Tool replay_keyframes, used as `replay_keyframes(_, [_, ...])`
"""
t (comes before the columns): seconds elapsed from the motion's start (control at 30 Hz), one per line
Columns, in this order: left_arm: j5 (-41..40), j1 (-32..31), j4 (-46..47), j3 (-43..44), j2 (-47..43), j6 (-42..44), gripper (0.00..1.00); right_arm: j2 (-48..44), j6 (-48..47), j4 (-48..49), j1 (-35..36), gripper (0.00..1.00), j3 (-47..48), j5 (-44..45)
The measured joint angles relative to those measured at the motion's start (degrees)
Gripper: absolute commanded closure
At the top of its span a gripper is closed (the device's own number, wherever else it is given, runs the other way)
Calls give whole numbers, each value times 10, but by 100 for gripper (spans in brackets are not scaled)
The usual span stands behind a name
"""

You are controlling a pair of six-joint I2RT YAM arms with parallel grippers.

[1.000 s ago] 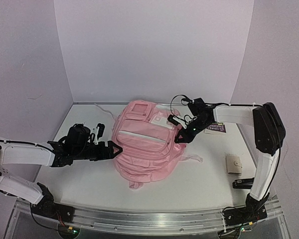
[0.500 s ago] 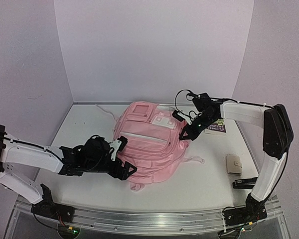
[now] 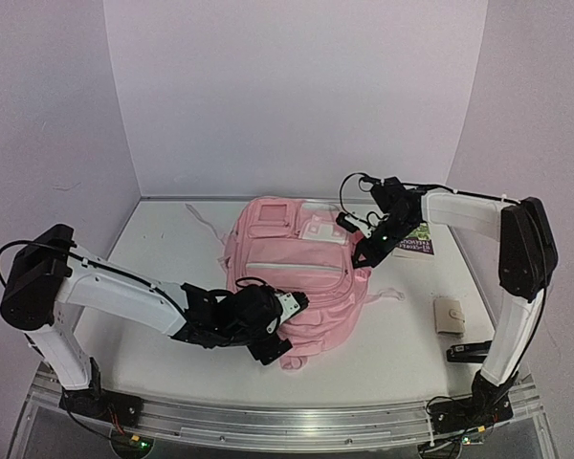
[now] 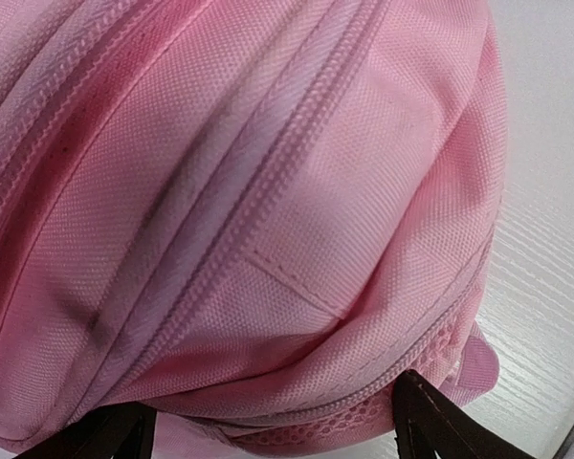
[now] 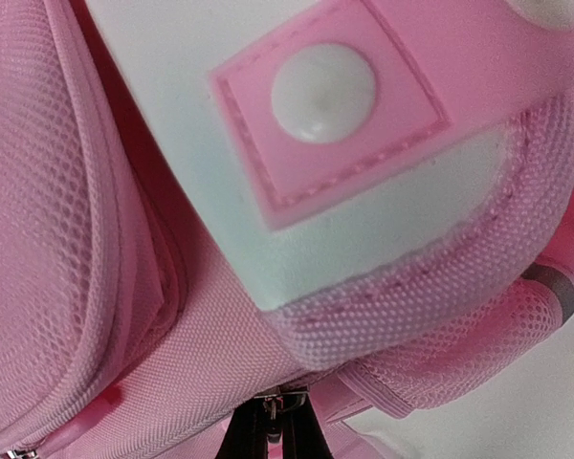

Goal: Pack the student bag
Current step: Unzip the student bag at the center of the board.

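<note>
While the left gripper's [image 3: 279, 330] jaws stand apart astride the bag [image 3: 297, 268], the right gripper's [image 3: 364, 256] clamp its zip pull [image 5: 268, 407].

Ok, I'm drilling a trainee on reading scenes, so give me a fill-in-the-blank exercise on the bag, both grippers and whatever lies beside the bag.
1. The left gripper has its jaws ____ around the near end of the pink student bag.
2. The right gripper is ____ on a small metal zip pull at the bag's right side.
3. A small beige wallet lies on the table, to the bag's ____.
Missing words: open; shut; right.
</note>
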Motion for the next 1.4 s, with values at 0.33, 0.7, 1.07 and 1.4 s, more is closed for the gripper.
replay_keyframes(0.33, [-57, 6, 8, -98, -151, 13, 14, 51, 18, -34, 19, 100, 56, -32])
replay_keyframes(0.7, [-67, 8, -39, -80, -263, 24, 16, 113, 64, -27, 39, 100, 145, -50])
replay_keyframes(1.07, [-79, -6, -31, 16, -22, 106, 35, 112, 73, -27, 41, 100, 127, -56])
replay_keyframes(1.4, [-134, -8, -14, 55, 26, 96, 89, 89, 48, -58, 54, 100, 119, -33])
